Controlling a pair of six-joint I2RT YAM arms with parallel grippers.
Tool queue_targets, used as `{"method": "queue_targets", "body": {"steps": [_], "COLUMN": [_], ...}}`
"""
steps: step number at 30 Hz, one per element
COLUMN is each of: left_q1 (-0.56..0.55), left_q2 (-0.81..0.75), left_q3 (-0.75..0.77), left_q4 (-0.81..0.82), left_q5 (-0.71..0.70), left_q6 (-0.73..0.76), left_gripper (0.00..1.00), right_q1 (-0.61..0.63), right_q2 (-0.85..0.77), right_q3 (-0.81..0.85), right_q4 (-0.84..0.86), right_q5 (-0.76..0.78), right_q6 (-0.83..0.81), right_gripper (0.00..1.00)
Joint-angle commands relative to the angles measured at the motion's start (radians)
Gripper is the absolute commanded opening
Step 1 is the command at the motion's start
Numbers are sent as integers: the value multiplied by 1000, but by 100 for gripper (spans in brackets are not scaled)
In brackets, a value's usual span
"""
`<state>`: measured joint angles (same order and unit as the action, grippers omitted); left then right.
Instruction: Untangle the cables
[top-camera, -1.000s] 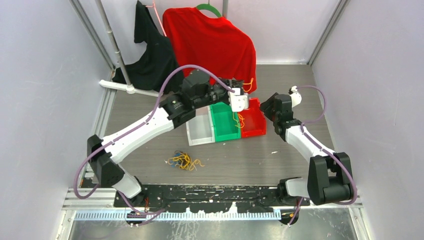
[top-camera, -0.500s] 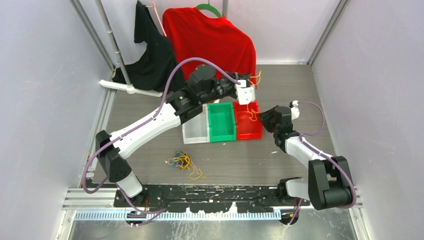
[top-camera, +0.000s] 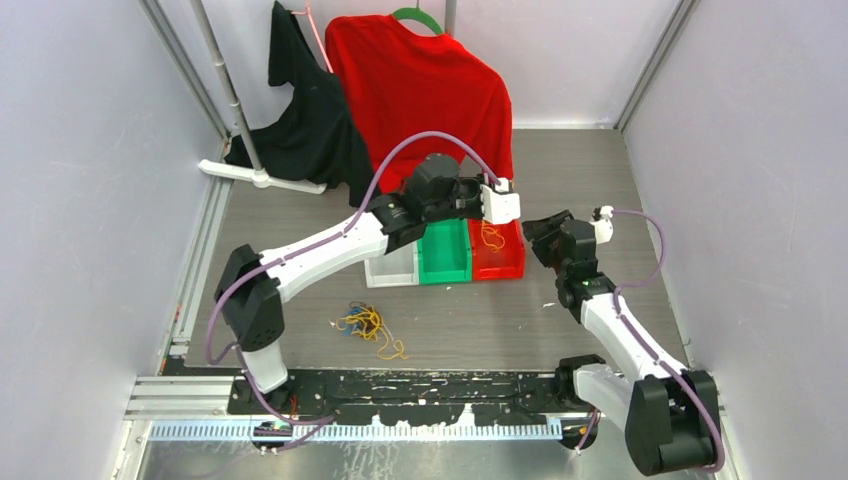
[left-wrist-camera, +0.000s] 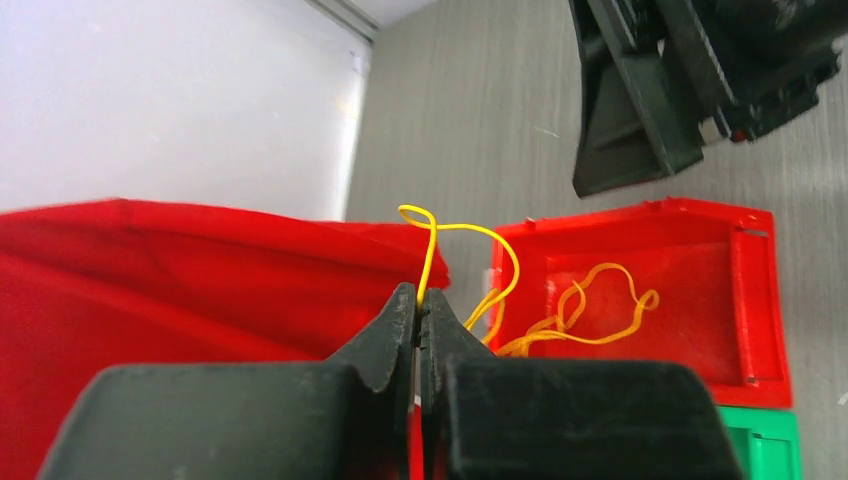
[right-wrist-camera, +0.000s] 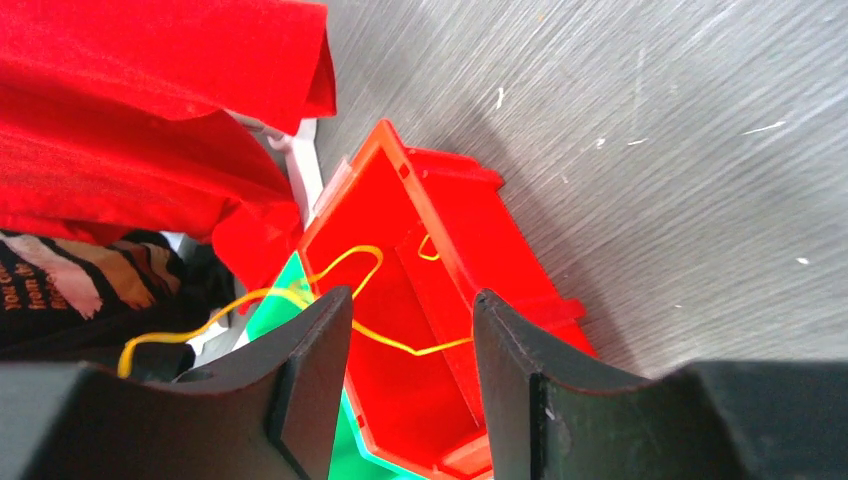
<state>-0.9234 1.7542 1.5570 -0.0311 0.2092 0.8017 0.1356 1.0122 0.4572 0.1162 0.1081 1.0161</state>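
Observation:
My left gripper (top-camera: 497, 216) hangs over the red bin (top-camera: 512, 268) and is shut on a thin orange-yellow cable (top-camera: 490, 237). In the left wrist view the jaws (left-wrist-camera: 420, 296) pinch the cable (left-wrist-camera: 432, 250) just under a small loop, and the rest trails down into the red bin (left-wrist-camera: 760, 300). My right gripper (top-camera: 538, 232) is open and empty just right of that bin. In the right wrist view (right-wrist-camera: 410, 296) the cable (right-wrist-camera: 400, 345) crosses the red bin (right-wrist-camera: 470, 200) beyond the fingers. A tangle of orange-yellow, blue and dark cables (top-camera: 368, 322) lies on the table.
A green bin (top-camera: 445, 275) and a clear bin (top-camera: 392, 278) stand left of the red bin. A red shirt (top-camera: 420, 80) and a black garment (top-camera: 300, 110) hang at the back on a rack with a white base (top-camera: 260, 178).
My left gripper has carried the orange-yellow cable to the right and down over the red bin. My right gripper has moved slightly toward the front. The row of bins has shifted slightly.

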Motion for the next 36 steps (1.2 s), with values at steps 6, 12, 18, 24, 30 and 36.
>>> {"method": "queue_targets", "body": {"steps": [6,12,18,24,30,36], "left_q1": [-10,-9,-25,-35,-25,2], "left_q2": [126,209,297,399,410,278], "left_q3": [99,141,166,245,316,336], "left_q4": [-51,-163,-261,-357,-454,-576], "left_q5": [-10,-9,-64,-131,-92,16], "left_q6": [-197,-366,-291,-181,-159,-150], "left_gripper": [0,0,0,0,49,80], "right_q1": [0,-10,-13,-14,-15,-14], "right_q2": [-141,-208,-215,-203,-197,-199], "right_q3": [90,114,133,147,166,183], "right_q4": [-217,-284,-300,-307,-313,-321], "right_q5": [255,345,347,326,302,278], "right_q6": [-40,-27,-25,-30,-52,-80], "right_gripper": [57,57,58,57,56,55]}}
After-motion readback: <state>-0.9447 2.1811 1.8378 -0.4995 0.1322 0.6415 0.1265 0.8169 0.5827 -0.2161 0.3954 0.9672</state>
